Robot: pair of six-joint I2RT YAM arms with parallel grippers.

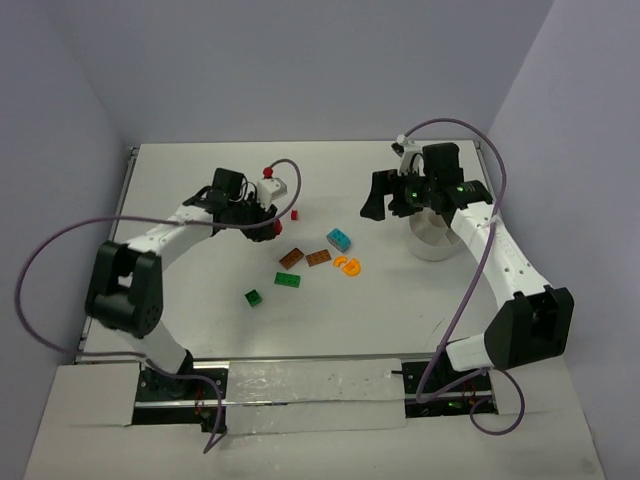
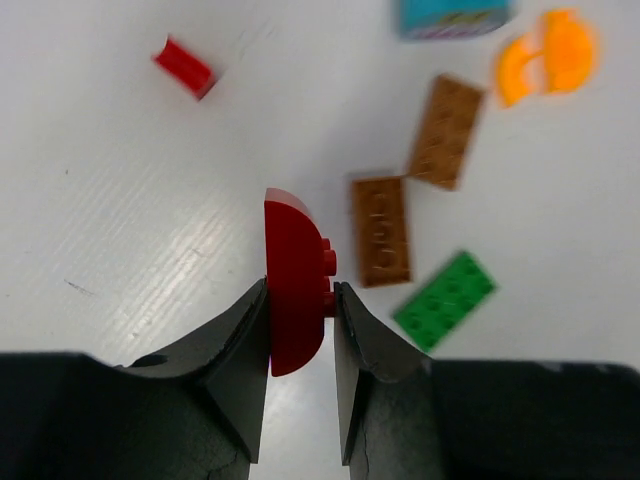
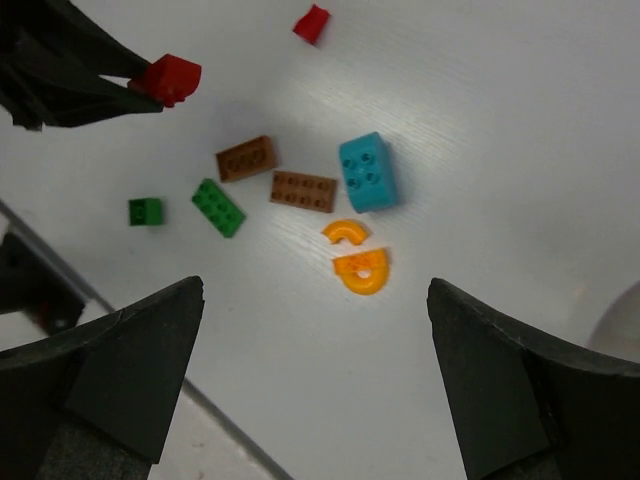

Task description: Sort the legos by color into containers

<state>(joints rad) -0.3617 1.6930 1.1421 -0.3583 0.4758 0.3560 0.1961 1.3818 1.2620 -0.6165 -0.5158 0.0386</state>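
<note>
Currently: pick step for one red piece, judged from the grip. The left tool [image 2: 300, 320] was closed narrow on a red curved brick [image 2: 295, 260], pinched across its thin sides, studs against the right finger and the rounded end sticking out past the fingertips. The brick was clear of the surface [image 1: 200, 180]. The right tool [image 3: 312, 300] stood wide and held nothing, hovering by the white bowl [image 1: 420, 250] near the right edge of the surface.

Next move, as judged: carry the red curved brick to the middle of the surface and hand it over to the right tool. That calls for the right arm to come in and take the brick; it covered much of the bowl from above. The bowl's compartments were partly visible, but which wedge takes red could not be told.

Left on the surface:
- small red brick [image 3: 312, 23], toward the far edge, apart from the rest
- two brown plates [image 2: 381, 230], nearly corner to corner
- teal brick [image 3: 367, 171], just beside one brown plate
- two orange curved pieces [image 3: 360, 270], close together, near side of the teal brick
- green plate [image 3: 218, 207] and small green brick [image 3: 145, 211], toward the near edge

All were small, hard and glossy.
</note>
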